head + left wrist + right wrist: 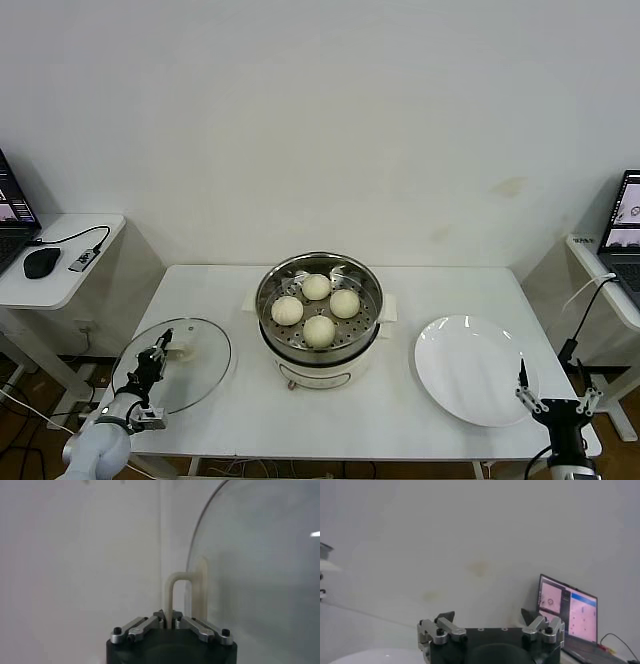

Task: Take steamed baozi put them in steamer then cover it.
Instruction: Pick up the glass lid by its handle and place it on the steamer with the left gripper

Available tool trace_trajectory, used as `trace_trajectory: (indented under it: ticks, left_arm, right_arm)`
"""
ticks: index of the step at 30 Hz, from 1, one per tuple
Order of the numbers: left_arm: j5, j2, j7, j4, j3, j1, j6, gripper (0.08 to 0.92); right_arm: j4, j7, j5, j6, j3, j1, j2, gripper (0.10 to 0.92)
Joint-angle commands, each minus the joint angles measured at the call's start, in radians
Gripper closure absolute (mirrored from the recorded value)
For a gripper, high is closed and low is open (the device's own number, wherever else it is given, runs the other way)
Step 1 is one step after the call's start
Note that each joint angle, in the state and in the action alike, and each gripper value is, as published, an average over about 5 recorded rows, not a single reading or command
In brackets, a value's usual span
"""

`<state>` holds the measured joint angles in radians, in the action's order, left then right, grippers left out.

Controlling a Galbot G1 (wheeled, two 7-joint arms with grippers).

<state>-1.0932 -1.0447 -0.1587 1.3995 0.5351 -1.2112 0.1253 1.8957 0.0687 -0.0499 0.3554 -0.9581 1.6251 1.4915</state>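
While gripped, lid handle [176, 587] upright

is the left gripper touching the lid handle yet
Touching. In the left wrist view the left gripper has its fingers shut on the cream loop handle of the glass lid, no gap showing.

The left gripper [169, 616] has a matte black housing with two silver metal linkage bars, each fastened by black round-headed screws near the outer ends. Behind this claw, in the head view, the left arm [98, 443] is pale grey-white with a rounded casing and a black wrist section. The right gripper [488, 616] shows the same black body, silver brackets with black screws on either side, and dark pointed fingers [445, 617] rising from them.
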Motion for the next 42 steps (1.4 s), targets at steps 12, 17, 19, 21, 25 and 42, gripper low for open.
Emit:
trace_trajectory:
  ticks: [12, 17, 19, 21, 25, 42]
  left_arm:
    - [0.252, 0.159, 0.181, 0.614, 0.043, -0.136, -0.447, 0.848]
    - [0.284, 0.203, 0.201, 0.698, -0.036, -0.066, -0.533, 0.848]
    - [0.297, 0.228, 0.208, 0.722, -0.095, -0.044, -0.566, 0.848]
    - [0.307, 0.252, 0.214, 0.738, -0.173, -0.022, -0.600, 0.848]
    - [0.303, 0.267, 0.221, 0.749, -0.355, 0.064, -0.689, 0.848]
    - [0.147, 0.015, 0.390, 0.530, -0.793, 0.499, -0.843, 0.848]
  right_arm:
    - [0.019, 0.003, -0.022, 0.011, 0.052, 0.012, 0.000, 0.203]
    - [0.015, 0.004, -0.039, 0.020, 0.067, 0.007, 0.017, 0.203]
    - [0.010, 0.002, -0.048, 0.022, 0.073, 0.005, 0.024, 0.203]
    - [0.002, -0.001, -0.059, 0.025, 0.080, 0.000, 0.030, 0.203]
    - [-0.016, -0.015, -0.096, 0.026, 0.097, -0.014, 0.047, 0.203]
    - [-0.051, -0.054, -0.197, 0.026, 0.157, -0.036, 0.085, 0.203]
